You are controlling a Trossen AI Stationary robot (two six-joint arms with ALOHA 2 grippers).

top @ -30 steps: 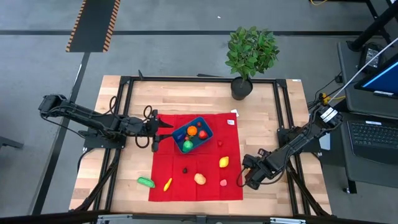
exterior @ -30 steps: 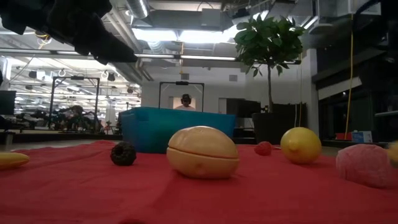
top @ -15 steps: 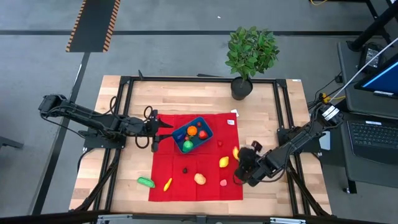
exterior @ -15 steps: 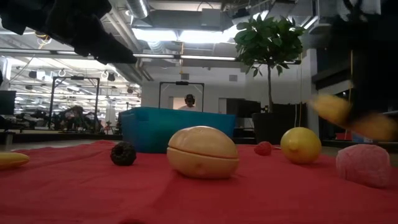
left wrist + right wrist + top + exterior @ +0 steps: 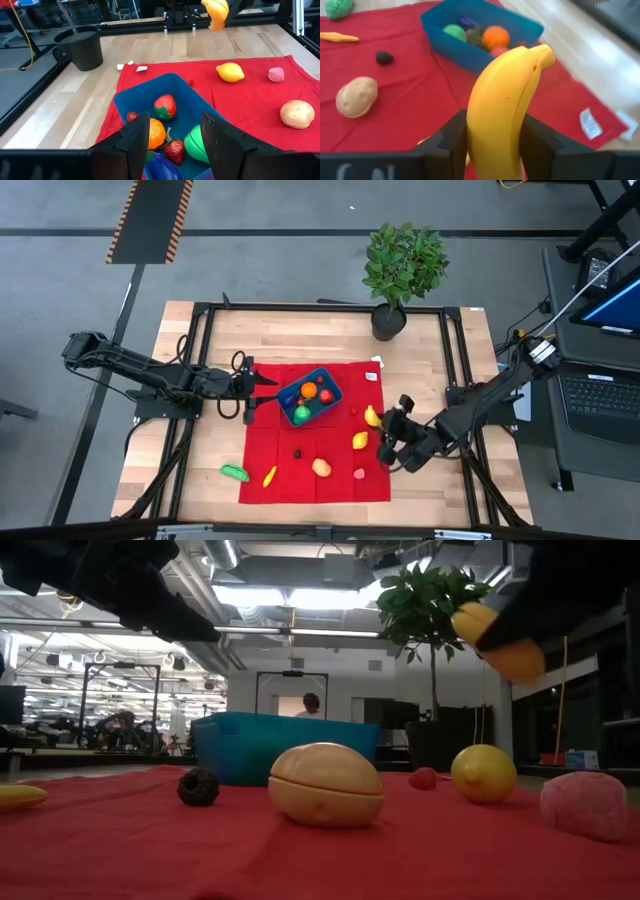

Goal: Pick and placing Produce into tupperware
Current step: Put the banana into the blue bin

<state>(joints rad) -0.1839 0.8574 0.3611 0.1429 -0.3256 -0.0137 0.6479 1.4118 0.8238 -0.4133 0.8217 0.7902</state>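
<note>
My right gripper (image 5: 387, 427) is shut on a yellow banana (image 5: 373, 417), high above the red cloth's right part; the banana also shows in the low view (image 5: 497, 640). The blue container (image 5: 308, 397) stands on the cloth and holds an orange (image 5: 495, 36), strawberries (image 5: 165, 106) and a green piece (image 5: 457, 32). My left gripper (image 5: 262, 391) is open and empty at the container's left end, its fingers (image 5: 134, 134) over the near rim. A lemon (image 5: 360, 441), a potato (image 5: 321, 467), a pink piece (image 5: 359, 474) and a dark berry (image 5: 297, 452) lie on the cloth. My right gripper pinches the banana between its two fingers (image 5: 451, 136), on the two sides of its lower half (image 5: 492, 131). The banana sticks out forward past the fingers, its stem end (image 5: 543, 54) away from them. It is lifted clear of the cloth.
A potted plant (image 5: 400, 268) stands at the table's far edge. A yellow piece (image 5: 269, 476) lies at the cloth's near left, and a green one (image 5: 235, 472) lies on the wood beside it. A small red piece (image 5: 353, 409) lies right of the container.
My right gripper has risen from the cloth's near right edge and gone toward the table's left and far side, toward the container. It has carried the banana with it, so the banana is now lifted well clear of the cloth.
</note>
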